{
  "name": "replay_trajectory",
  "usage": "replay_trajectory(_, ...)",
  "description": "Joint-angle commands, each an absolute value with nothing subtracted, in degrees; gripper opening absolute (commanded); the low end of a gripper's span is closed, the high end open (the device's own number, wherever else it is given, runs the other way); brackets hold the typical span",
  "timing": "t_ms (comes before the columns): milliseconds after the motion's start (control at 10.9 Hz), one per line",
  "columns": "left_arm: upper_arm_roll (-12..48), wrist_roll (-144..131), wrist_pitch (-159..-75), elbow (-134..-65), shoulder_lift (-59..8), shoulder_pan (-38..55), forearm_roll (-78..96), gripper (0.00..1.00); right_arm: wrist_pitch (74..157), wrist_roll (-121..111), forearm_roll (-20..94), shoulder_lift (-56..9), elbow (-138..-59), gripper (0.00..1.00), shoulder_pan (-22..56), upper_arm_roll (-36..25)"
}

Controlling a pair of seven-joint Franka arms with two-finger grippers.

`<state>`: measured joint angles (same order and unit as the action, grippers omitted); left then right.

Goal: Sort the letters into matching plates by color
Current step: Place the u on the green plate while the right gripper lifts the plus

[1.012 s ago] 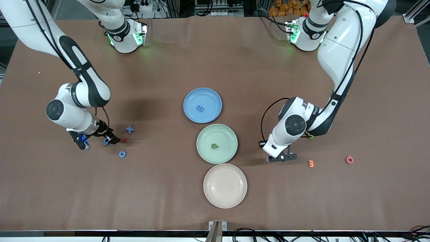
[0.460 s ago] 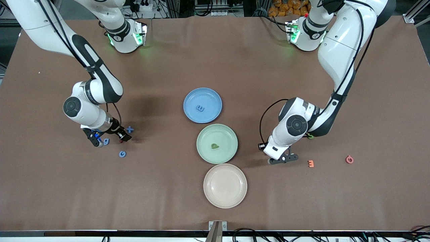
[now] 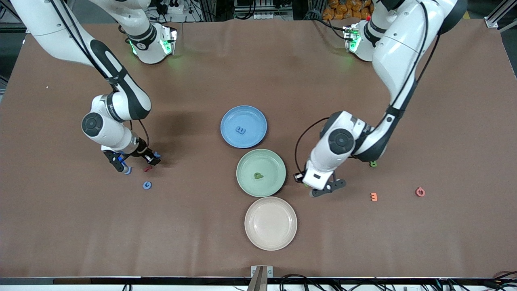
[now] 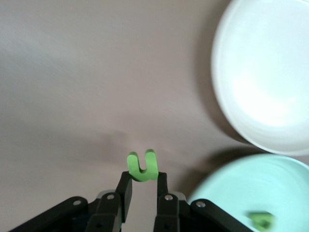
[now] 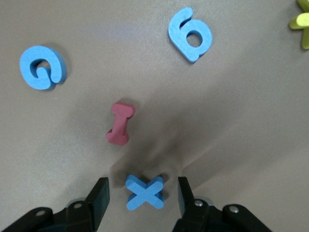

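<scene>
My right gripper [image 3: 137,161] is open, low over the table, with a blue X [image 5: 144,191] between its fingers; the X shows partly in the front view [image 3: 156,154]. A blue 6 [image 5: 190,34] and a blue G [image 3: 147,185] lie close by. My left gripper [image 3: 323,189] is shut on a green U [image 4: 142,166], over the table beside the mint green plate [image 3: 278,161], which holds a green P [image 3: 257,176]. The blue plate [image 3: 230,117] holds a blue E [image 3: 240,130]. Another green letter [image 3: 373,163] lies toward the left arm's end.
A cream plate [image 3: 270,238] sits nearer the front camera than the green plate. A red I [image 3: 148,169] lies by the blue letters. An orange 3 [image 3: 374,196] and a pink 6 [image 3: 420,191] lie toward the left arm's end. A yellow-green shape [image 5: 301,23] shows in the right wrist view.
My right gripper has moved from over the blue 6 to the blue X. My left gripper has moved toward the green plate with the green U.
</scene>
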<state>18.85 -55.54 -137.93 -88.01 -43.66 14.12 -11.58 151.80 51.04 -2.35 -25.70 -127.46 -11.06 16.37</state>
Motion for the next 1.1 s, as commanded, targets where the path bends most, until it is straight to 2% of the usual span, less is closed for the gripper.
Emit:
replay_trajectory(0, 18.3, -65.4, -142.4, -86.1, -43.8, 19.2, -10.5, 0.00, 152.4, 51.4, -3.1, -23.5, -129.6, 0.34, -11.0, 16.5)
replay_trajectory(92, 18.0, -66.9, -144.2, -86.1, -44.1, 20.6, -10.5, 0.00, 152.5, 51.4, -3.2, -23.6, -129.6, 0.23, -10.9, 16.5)
replay_trajectory(184, 17.8, -67.0, -144.6, -86.1, -44.6, 22.0, -10.5, 0.00, 152.9, 51.4, -3.7, -23.7, -129.6, 0.18, -10.9, 16.5)
replay_trajectory(460, 17.8, -67.9, -144.7, -86.1, -44.7, 24.0, -10.7, 0.00, 154.2, 51.4, -5.0, -24.5, -129.6, 0.18, -10.9, 16.5)
replay_trajectory(552, 17.6, -67.8, -144.6, -86.1, -44.7, 24.7, -10.9, 0.07, 154.1, 51.4, -5.0, -24.4, -129.5, 0.10, -10.9, 16.5)
replay_trajectory(644, 17.3, -67.3, -144.6, -86.2, -44.7, 24.7, -11.2, 0.78, 153.8, 51.4, -4.9, -24.1, -129.4, 0.00, -10.9, 16.5)
replay_trajectory(736, 17.1, -67.3, -144.5, -86.5, -44.7, 25.3, -14.6, 1.00, 153.5, 51.5, -4.9, -23.8, -129.1, 0.00, -10.9, 16.8)
replay_trajectory(828, 17.0, -67.4, -143.9, -86.8, -44.6, 25.2, -17.3, 1.00, 153.3, 51.7, -4.8, -23.6, -128.7, 0.00, -10.9, 17.7)
replay_trajectory(1012, 16.6, -63.7, -136.1, -87.5, -44.6, 24.0, -18.3, 1.00, 150.6, 53.2, -4.5, -23.5, -126.0, 0.00, -10.9, 19.7)
